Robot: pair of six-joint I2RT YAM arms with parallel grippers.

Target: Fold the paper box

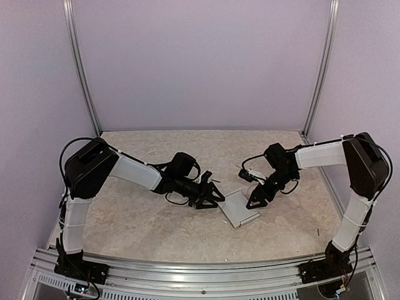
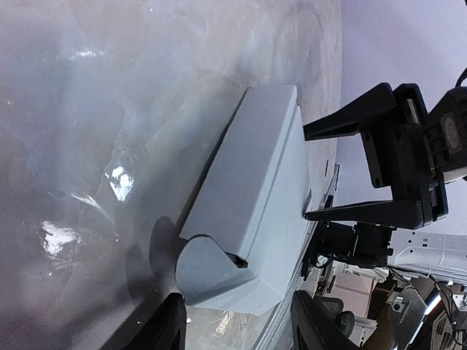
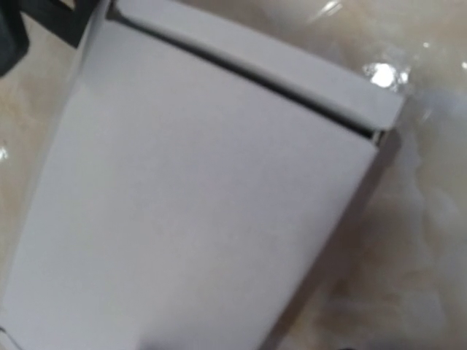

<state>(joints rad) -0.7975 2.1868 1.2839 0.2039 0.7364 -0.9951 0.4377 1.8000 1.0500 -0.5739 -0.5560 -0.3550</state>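
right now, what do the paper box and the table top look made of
The paper box looks like thin pale grey card, matt, with crisp fold lines and a curved end flap. The table top: mottled beige, perhaps stone-look laminate, glossy, given the bright glare spots.

In the right wrist view the pale grey-white thin card paper box (image 3: 204,204) was blurred, and the frame cut off its near and left parts. In the left wrist view the black two-finger left gripper (image 2: 235,321) showed only fingertips (image 2: 166,329) at the bottom edge. Whether they pressed the box could not be told.
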